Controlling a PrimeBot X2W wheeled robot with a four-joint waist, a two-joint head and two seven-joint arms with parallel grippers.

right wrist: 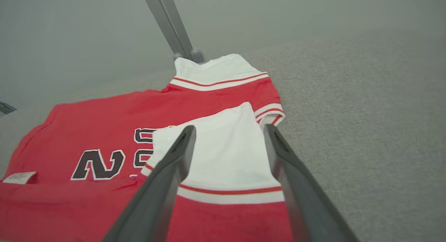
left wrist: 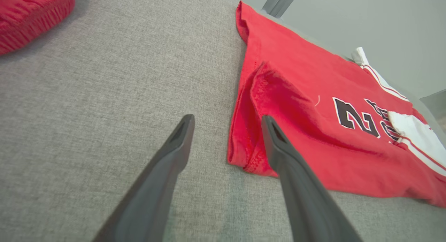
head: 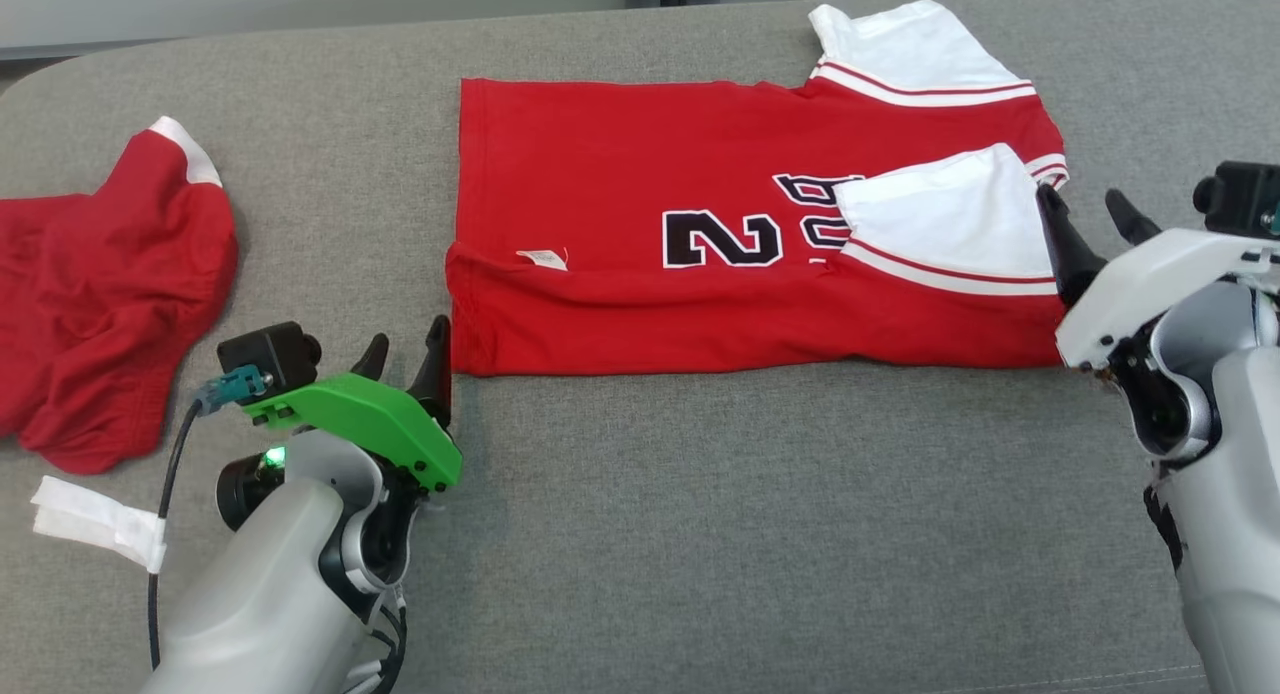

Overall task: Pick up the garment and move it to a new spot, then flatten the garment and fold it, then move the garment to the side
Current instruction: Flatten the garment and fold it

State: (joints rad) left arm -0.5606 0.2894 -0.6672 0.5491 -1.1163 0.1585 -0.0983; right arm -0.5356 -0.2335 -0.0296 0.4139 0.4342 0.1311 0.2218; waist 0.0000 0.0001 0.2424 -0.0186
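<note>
The red jersey [head: 700, 274] lies spread across the middle of the grey cloth-covered desk [head: 700, 534]. Its number faces up, its near long edge is turned over into a band [head: 700, 329], and one white sleeve [head: 940, 214] is laid across the chest. The left claw [head: 408, 332] sits at the hem-end corner of that band and the right claw [head: 1080, 194] at the sleeve end. Both stand wide open with nothing in them.

To my eye the fold is half made. The far sleeve [head: 900, 49] sticks out, and that side has yet to come over. The claws would do well to take the far corners, pinch shallow, lift low and travel together so the cloth doesn't skew or drag the laid sleeve loose. The crumpled red garment [head: 100, 294] on the left is well apart and needn't be disturbed.
</note>
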